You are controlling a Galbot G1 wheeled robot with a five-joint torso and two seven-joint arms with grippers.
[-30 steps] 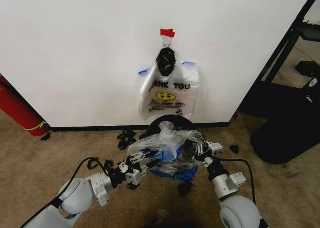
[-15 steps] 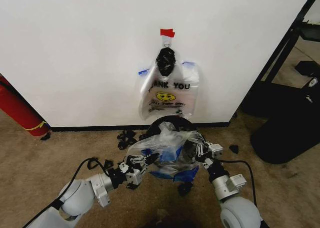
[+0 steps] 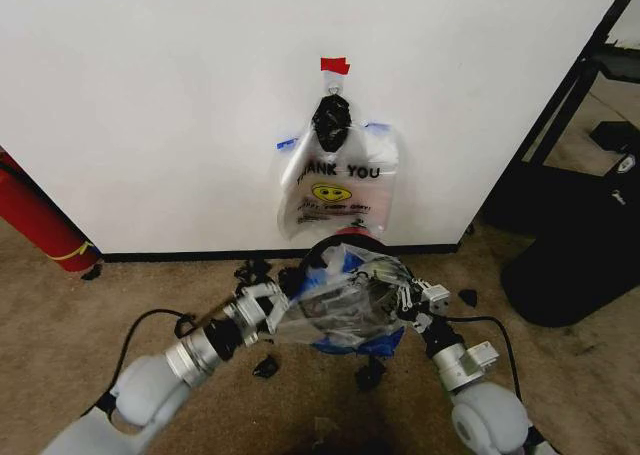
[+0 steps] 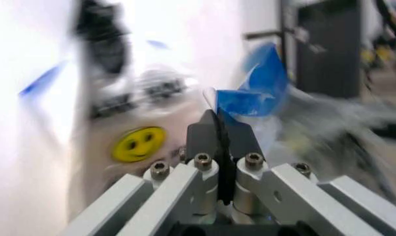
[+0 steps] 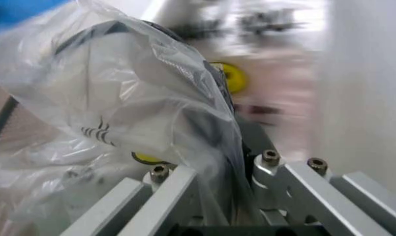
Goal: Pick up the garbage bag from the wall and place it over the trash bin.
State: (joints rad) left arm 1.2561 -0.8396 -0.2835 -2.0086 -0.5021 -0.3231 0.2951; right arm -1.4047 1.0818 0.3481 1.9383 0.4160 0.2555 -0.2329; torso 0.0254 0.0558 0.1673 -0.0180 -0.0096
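Note:
The garbage bag [image 3: 345, 300], thin and see-through with blue handles, is stretched wide between my two grippers just in front of the wall [image 3: 150, 95]. My left gripper [image 3: 277, 306] is shut on a blue handle [image 4: 257, 93] of the bag, its fingers [image 4: 211, 129] pressed together. My right gripper [image 3: 408, 297] is shut on the opposite side, with clear plastic [image 5: 119, 98] draped over its fingers. The trash bin [image 3: 318, 252] stands under and behind the spread bag, its dark rim showing at the far side, mostly covered by plastic.
A bunch of like bags [image 3: 340, 185] hangs on the wall under a black knot and red tape. A red cylinder [image 3: 35, 215] leans at the far left. A large black bulky object [image 3: 580, 245] sits right. Small black scraps [image 3: 255, 272] lie on the carpet.
My left gripper has swung forward toward the wall and bin, pulling the crumpled bag open and taut. The right gripper has barely moved.

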